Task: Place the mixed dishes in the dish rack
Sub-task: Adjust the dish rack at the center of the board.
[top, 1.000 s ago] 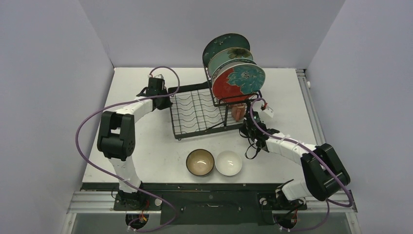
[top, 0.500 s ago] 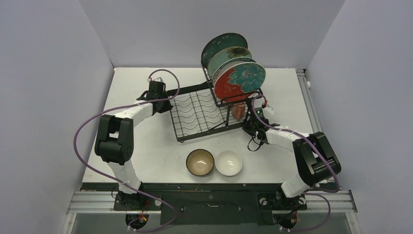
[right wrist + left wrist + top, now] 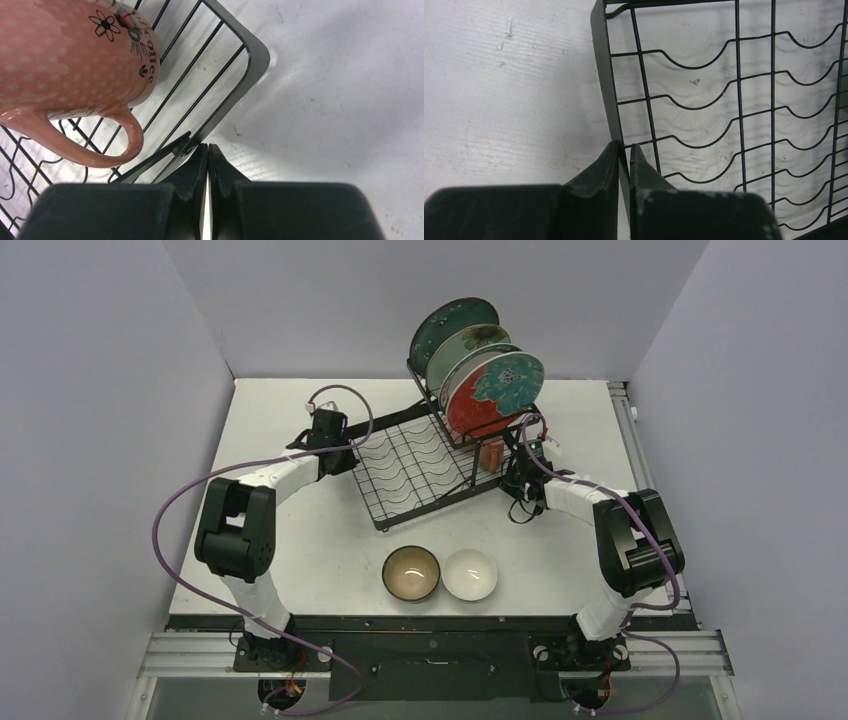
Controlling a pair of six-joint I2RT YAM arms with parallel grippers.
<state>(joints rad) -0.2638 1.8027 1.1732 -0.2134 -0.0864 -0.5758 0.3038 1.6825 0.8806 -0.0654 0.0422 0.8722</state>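
Two robot arms flank a black wire dish rack [image 3: 410, 465] that sits askew on a white table [image 3: 300, 540]. The left gripper [image 3: 624, 149], at the rack's 9 o'clock edge, is pinched narrow on the dish rack's rim, which runs between its fingers. The right gripper [image 3: 208, 148], at the rack's 4 o'clock corner, has its fingers pressed together with nothing between them. Its tips are just beside the frame's rounded corner, and whether they touch it cannot be told. Plates stand on edge in the raised slots at the rack's 1 o'clock end, among them a dark teal plate [image 3: 452, 325] at the back, a light green flowered plate [image 3: 480, 340] and a red-orange plate [image 3: 470, 410] in front. A pink mug [image 3: 75, 60] rests on the grid inside the right corner, handle toward the gripper. A brown bowl [image 3: 411, 573] and a small white bowl [image 3: 470, 574] sit side by side on the table at the rack's 6 o'clock, outside it.
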